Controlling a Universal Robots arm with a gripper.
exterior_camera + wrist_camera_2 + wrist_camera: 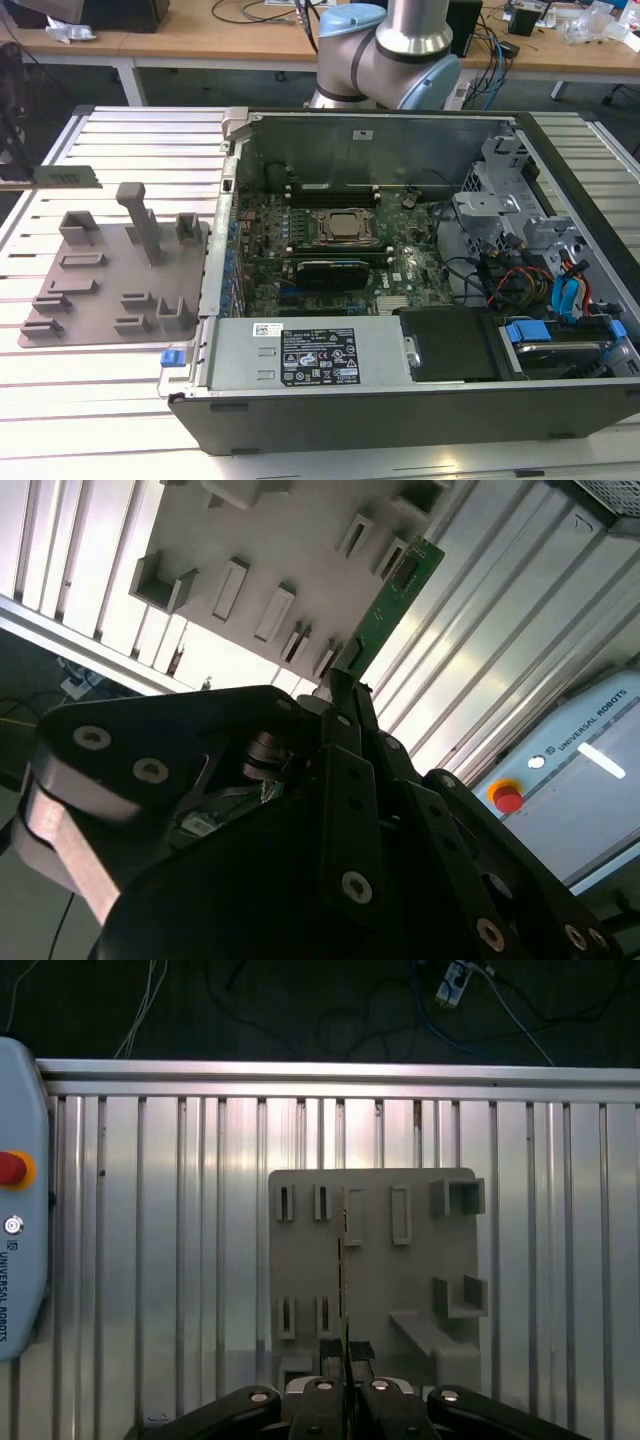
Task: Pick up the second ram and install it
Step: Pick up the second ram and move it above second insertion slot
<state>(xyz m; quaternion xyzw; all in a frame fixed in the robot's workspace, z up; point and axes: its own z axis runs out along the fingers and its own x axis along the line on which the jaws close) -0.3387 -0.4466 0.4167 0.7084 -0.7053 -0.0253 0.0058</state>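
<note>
here it is: the second ram (393, 600) is up in the air, pinched near its middle by the gripper (340, 685), jaws clenched on the green stick. dark chips show on its face in the second wrist view. in the first wrist view it turns edge-on, a thin line hanging over the grey plastic tray (410, 1280) with its raised blocks and slots. under the tray runs the slatted aluminium table (180, 1260). well to one side of the tray lies the teach pendant (20, 1260), red stop button (10, 1168) showing. in the exterior view the tray sits just beside the open computer case (400, 410), on the exterior view's left, with the motherboard (400, 270) and silver processor (345, 228) exposed inside.
</note>
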